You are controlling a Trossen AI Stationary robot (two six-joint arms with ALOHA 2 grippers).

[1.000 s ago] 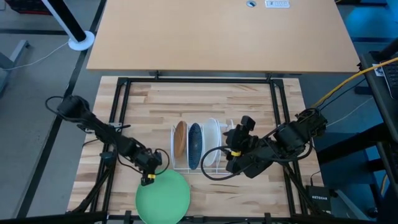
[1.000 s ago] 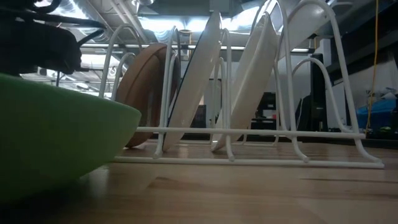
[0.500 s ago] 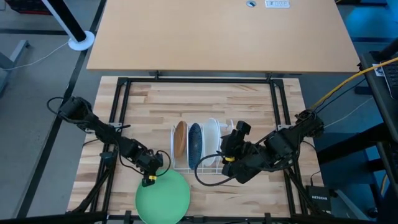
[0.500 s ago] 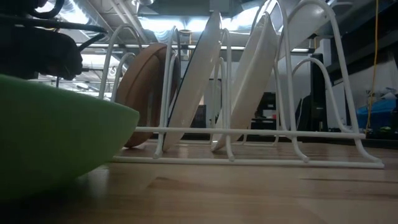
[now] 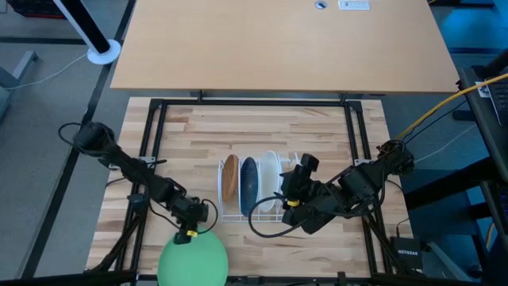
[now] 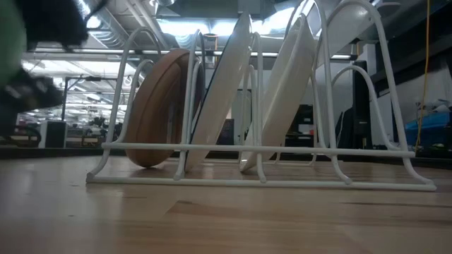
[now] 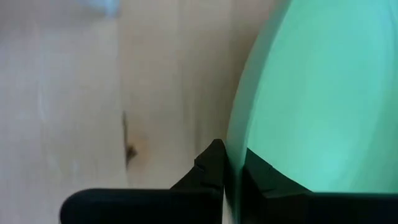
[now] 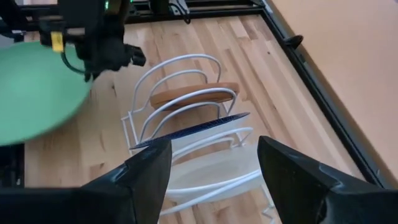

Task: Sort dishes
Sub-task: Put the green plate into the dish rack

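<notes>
My left gripper [image 5: 188, 231] is shut on the green plate [image 5: 193, 264] at the table's near edge, left of the rack. In the low view the green plate [image 6: 6, 42] shows only at the upper left, off the tabletop. The white wire rack [image 5: 274, 213] holds the tan-brown plate [image 5: 230, 176], the dark blue plate [image 5: 249, 181] and the white plate [image 5: 270, 176], each on edge between its wires. My right gripper [image 5: 295, 189] hovers open above the rack's right part, touching nothing; its fingers [image 8: 149, 171] stand wide apart over the white plate [image 8: 211, 177]. My left gripper pinches the green plate's rim [image 7: 231, 146] at the plate's far side, one finger on each face. The fingers slant downward from the table's far left. The plate is tilted, reaching from the fingers toward the near edge, and the low view shows it clear of the tabletop.
Bare tabletop [image 5: 262, 127] lies beyond the rack, bounded by a black frame [image 5: 254, 102]. The rack's rightmost slots [image 6: 353, 106] hold nothing. A larger tan table [image 5: 286, 40] stands behind. Cables [image 5: 262, 226] hang from my right arm beside the rack.
The green plate lay flat on the table a second ago; my left gripper has since raised its far rim, tipping it up and carrying it toward the near left. In the low view it has left the tabletop. My right gripper has come slightly closer to the rack.
</notes>
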